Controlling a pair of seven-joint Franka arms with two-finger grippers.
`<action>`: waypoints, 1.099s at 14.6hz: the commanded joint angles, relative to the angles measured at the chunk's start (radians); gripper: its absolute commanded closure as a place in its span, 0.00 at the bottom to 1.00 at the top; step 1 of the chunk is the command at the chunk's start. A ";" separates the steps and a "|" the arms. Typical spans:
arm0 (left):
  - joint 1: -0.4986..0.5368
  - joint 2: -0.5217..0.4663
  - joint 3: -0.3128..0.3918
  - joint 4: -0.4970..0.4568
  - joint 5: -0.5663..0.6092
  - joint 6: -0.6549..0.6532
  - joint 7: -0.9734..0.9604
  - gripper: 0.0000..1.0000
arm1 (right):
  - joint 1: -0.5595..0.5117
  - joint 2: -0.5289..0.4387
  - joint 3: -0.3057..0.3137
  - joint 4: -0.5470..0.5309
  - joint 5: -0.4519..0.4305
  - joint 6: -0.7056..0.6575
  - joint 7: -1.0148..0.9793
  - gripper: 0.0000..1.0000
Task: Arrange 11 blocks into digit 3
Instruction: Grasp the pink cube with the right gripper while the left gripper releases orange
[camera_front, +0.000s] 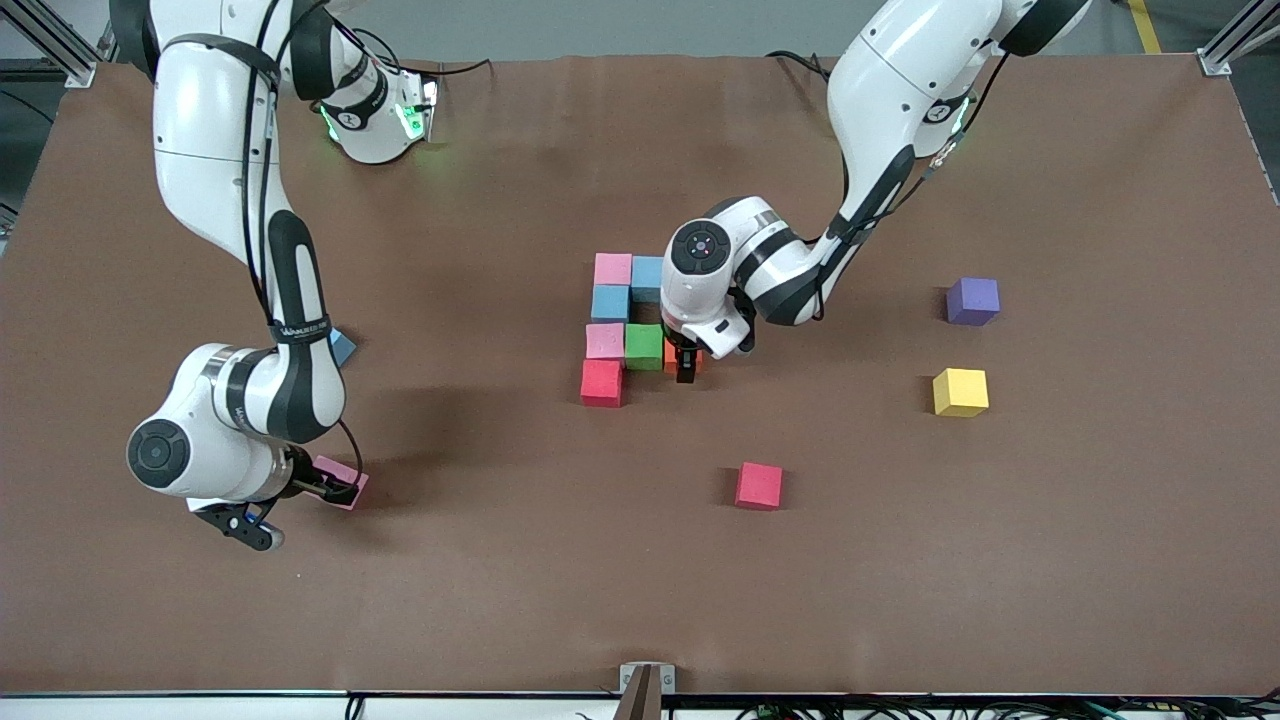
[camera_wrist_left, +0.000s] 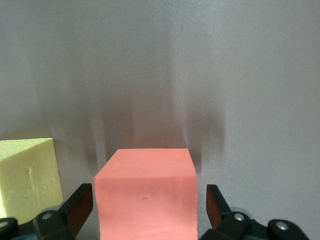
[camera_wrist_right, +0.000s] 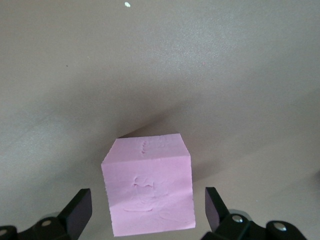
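The part-built digit 3 lies mid-table: pink (camera_front: 613, 268), light blue (camera_front: 647, 278), light blue (camera_front: 610, 302), pink (camera_front: 605, 340), green (camera_front: 644, 346), red (camera_front: 601, 381) blocks. An orange block (camera_front: 669, 355) (camera_wrist_left: 145, 185) sits beside the green one. My left gripper (camera_front: 686, 365) (camera_wrist_left: 149, 196) is open, with a gap on each side of the orange block. A yellow block (camera_wrist_left: 30, 175) shows beside it in the left wrist view. My right gripper (camera_front: 335, 488) (camera_wrist_right: 148, 197) is open around a loose pink block (camera_front: 347, 470) (camera_wrist_right: 148, 192) on the table, not touching it.
Loose on the table toward the left arm's end are a red block (camera_front: 759, 485), a yellow block (camera_front: 960, 391) and a purple cube (camera_front: 972, 300). A bluish cube (camera_front: 343, 346) peeks out beside the right arm. The brown mat (camera_front: 500, 600) covers the table.
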 joint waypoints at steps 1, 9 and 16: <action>-0.004 -0.029 0.005 0.017 0.025 -0.055 -0.018 0.00 | -0.008 0.001 0.012 -0.011 0.007 0.022 -0.014 0.00; 0.032 -0.206 0.007 0.023 0.025 -0.236 0.096 0.00 | -0.003 0.012 0.012 -0.010 -0.010 0.042 -0.071 0.25; 0.235 -0.142 0.005 0.226 -0.001 -0.282 0.465 0.00 | 0.015 -0.021 0.012 0.024 -0.025 -0.004 -0.112 0.57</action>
